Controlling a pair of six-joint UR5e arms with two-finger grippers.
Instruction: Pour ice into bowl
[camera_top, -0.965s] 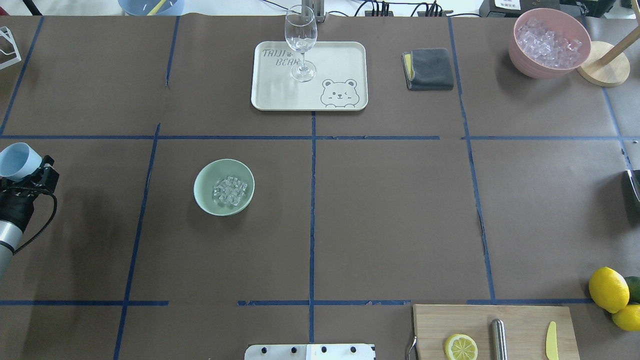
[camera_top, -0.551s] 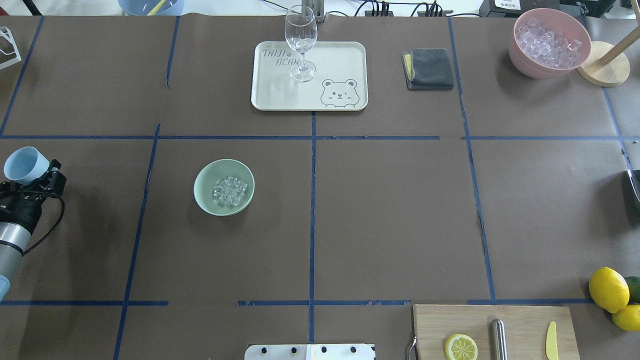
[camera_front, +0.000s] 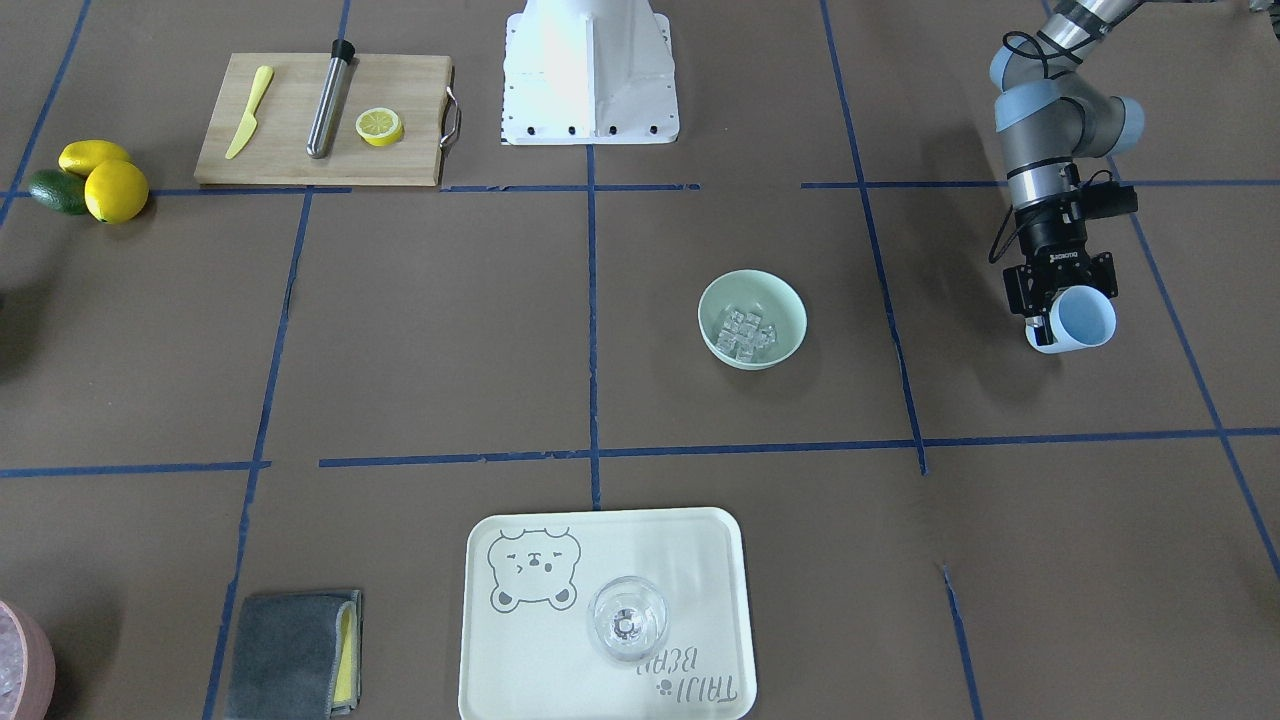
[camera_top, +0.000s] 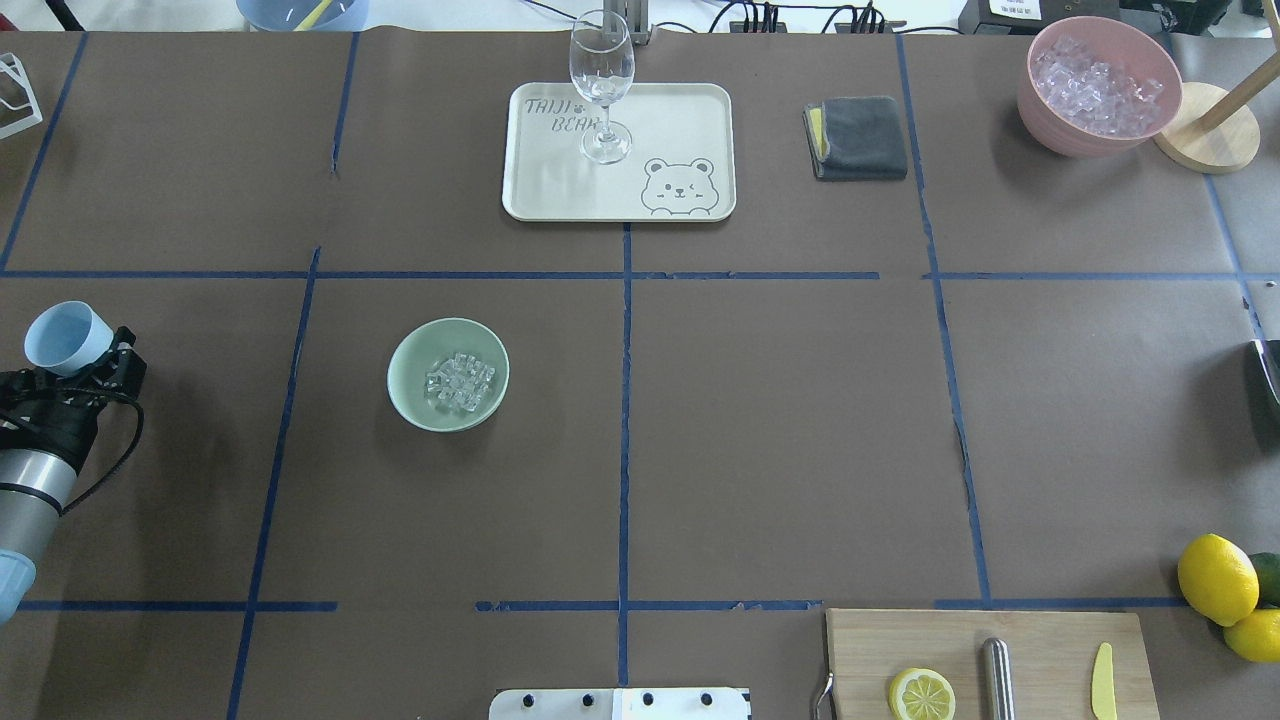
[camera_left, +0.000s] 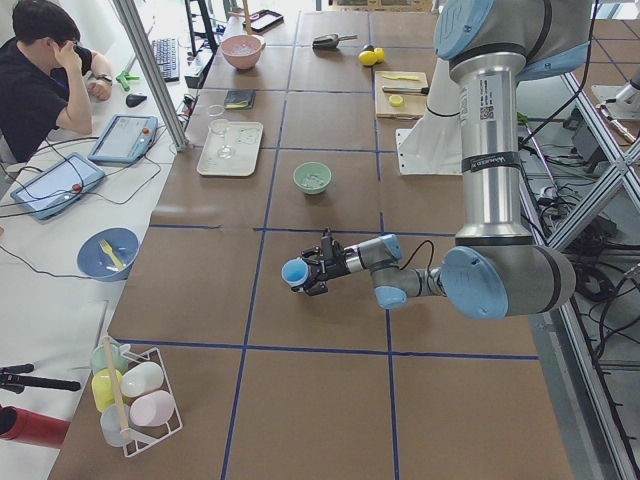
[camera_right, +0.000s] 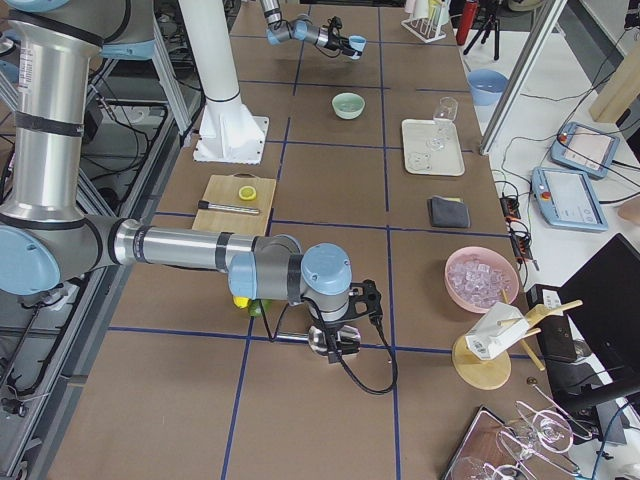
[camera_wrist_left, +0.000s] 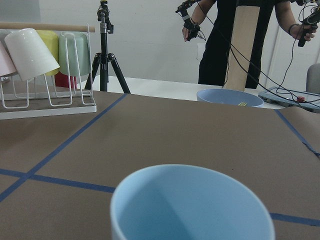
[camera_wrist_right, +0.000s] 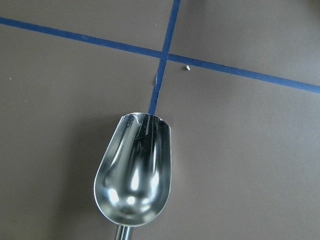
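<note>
Since the ice (camera_front: 748, 331) sits heaped in the bottom of the bowl (camera_front: 787, 300) and the blue cup (camera_front: 1085, 320) shows a bare inside in the left wrist view, I'd judge the pour itself done and the step in hand as parking the cup. You've got the left gripper (camera_front: 1050, 318) opening to let go of the cup near its base, well apart from the bowl, out near the left end of the table (camera_front: 640, 400). Cup is close to upright w/ a bit of tilt, mouth up and turned away from the bowl, and its bottom looks to be down on the table, tho I can't be sure. Pose of the left arm (camera_front: 1035, 160): forearm low and approx level over the table, wrist stretched out away from the robot's base (camera_front: 588, 70), gripper pointing across the table toward the far side. Next move, imo: finish releasing the cup, then back off w/o knocking it; no reason to visit the bowl unless you spot cubes in the cup, and I see none. As for the right gripper (camera_right: 335, 335), it hangs nose-down over a metal scoop (camera_wrist_right: 132, 172) lying near the table's right end; can't tell whether its jaws are parted or closed, but they don't hold the handle.
</note>
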